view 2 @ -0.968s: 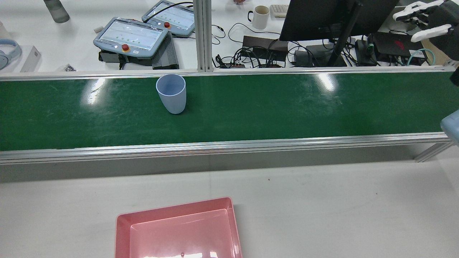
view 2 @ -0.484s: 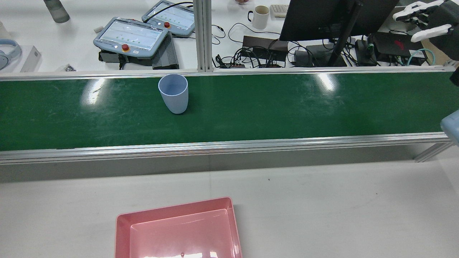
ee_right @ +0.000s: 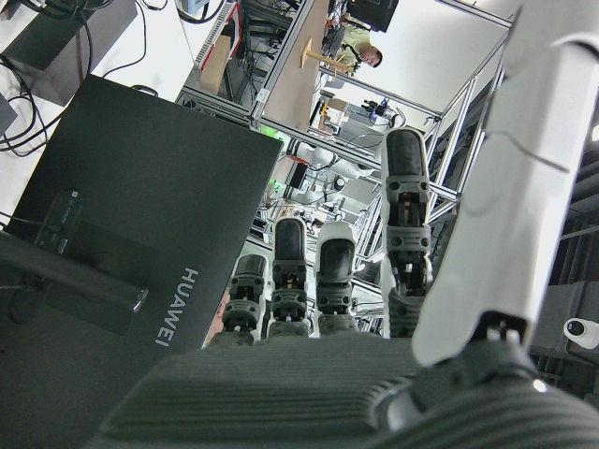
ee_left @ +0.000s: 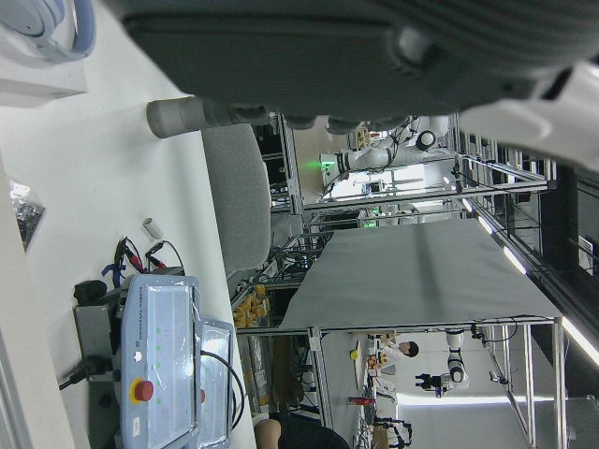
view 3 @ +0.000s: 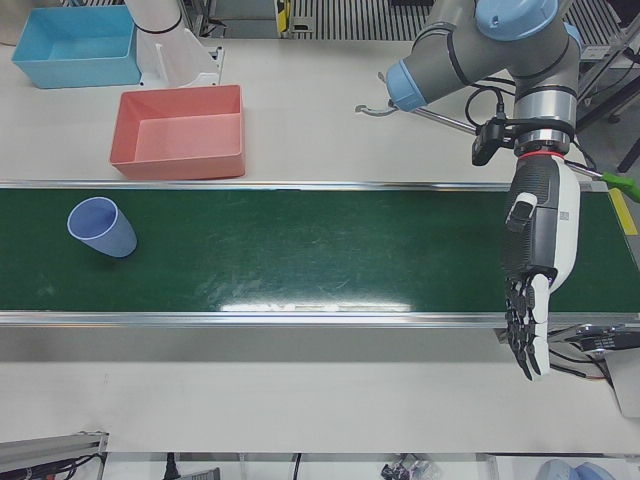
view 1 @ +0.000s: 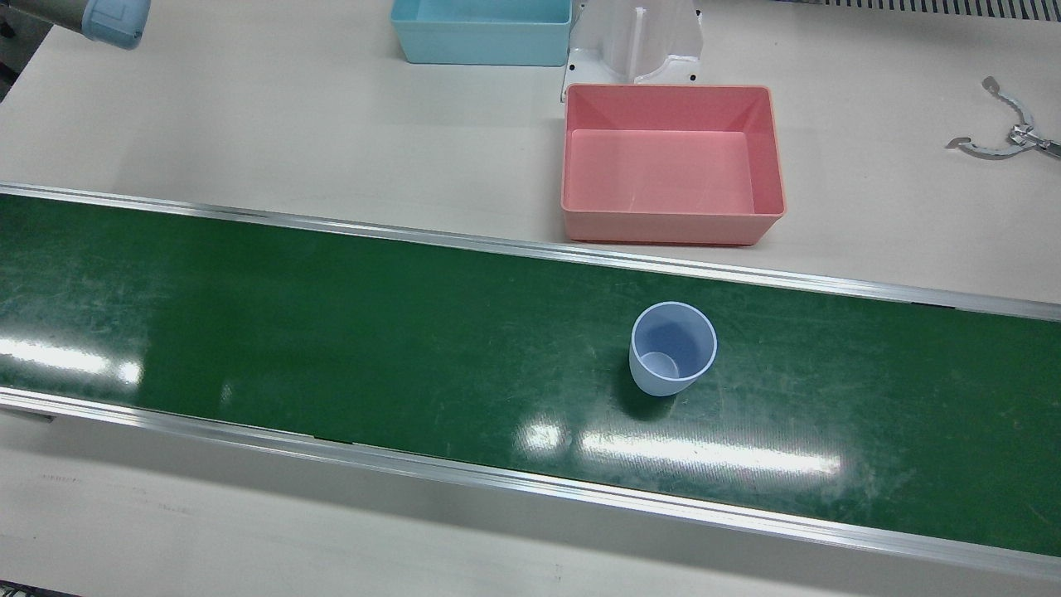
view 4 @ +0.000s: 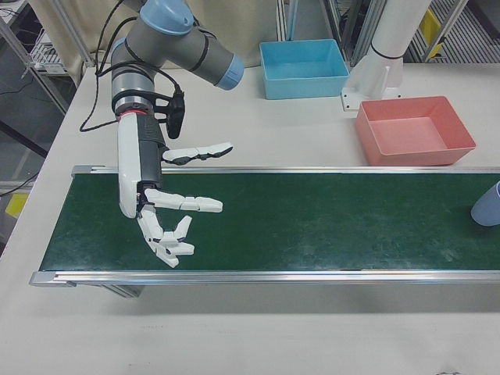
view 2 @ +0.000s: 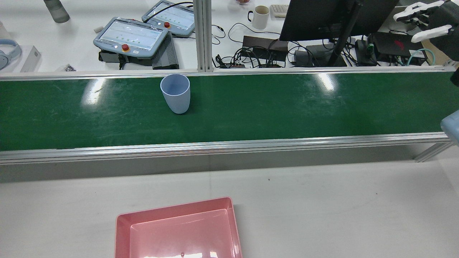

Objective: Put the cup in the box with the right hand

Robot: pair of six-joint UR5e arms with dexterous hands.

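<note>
Now the cup (view 1: 672, 347) is standing upright on the green belt (view 1: 331, 332), well apart from the pink box (view 1: 671, 162) on the table. The right hand (view 4: 168, 207) is hovering over the belt's far end, fingers spread, holding nothing. The left hand (view 3: 535, 270) is hanging open too.

A long green conveyor belt (view 2: 251, 104) with aluminium side rails crosses a pale tabletop (view 2: 322, 208), its glossy surface catching bright streaks of overhead light. Beyond it, in the rear view, a white bench holds two teach pendants (view 2: 131, 36) with red stop buttons at 11 o'clock, a white mug (view 2: 259, 16) at 12 o'clock, a dark monitor (view 2: 322, 18) on a stand above a tangle of black cables (view 2: 251, 55) at 1 o'clock, and an upright aluminium post (view 2: 202, 36). The hand views show a workshop with metal framing, a grey curtain (ee_left: 421, 281) and ceiling strip lights.
</note>
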